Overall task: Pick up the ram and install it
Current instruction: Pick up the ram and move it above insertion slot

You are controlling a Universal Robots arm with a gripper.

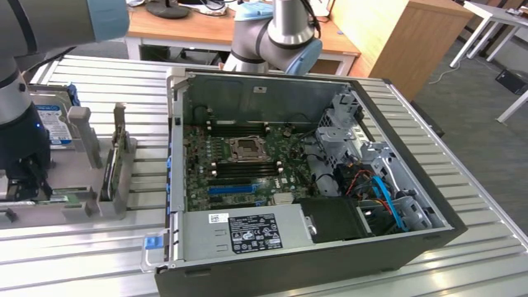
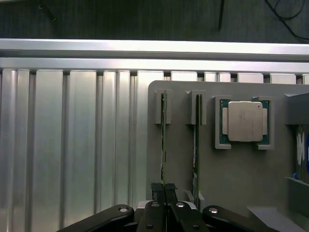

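Note:
The ram (image 2: pixel 163 145) is a thin green stick standing on edge in a slot of the grey holder (image 2: pixel 231 179). My gripper (image 2: pixel 164 189) is at one end of it, with the black fingers pressed together on the stick's edge. A second stick (image 2: pixel 195 145) stands in the neighbouring slot. In the exterior view my gripper (image 1: pixel 25 182) hangs low over the holder (image 1: pixel 83 210) at that view's left, where a strip of the green ram (image 1: pixel 73 197) shows beside it. The open computer case (image 1: pixel 396 247) lies to the right, its motherboard (image 1: pixel 247 154) facing up.
A processor chip (image 2: pixel 244 121) sits in a pocket of the holder beyond the sticks. A hard drive with a blue-white label (image 1: pixel 49 120) stands at the holder's far side. Upright grey posts (image 1: pixel 120 142) rise from the holder on its side near the case. Everything rests on a ribbed aluminium table (image 2: pixel 72 145).

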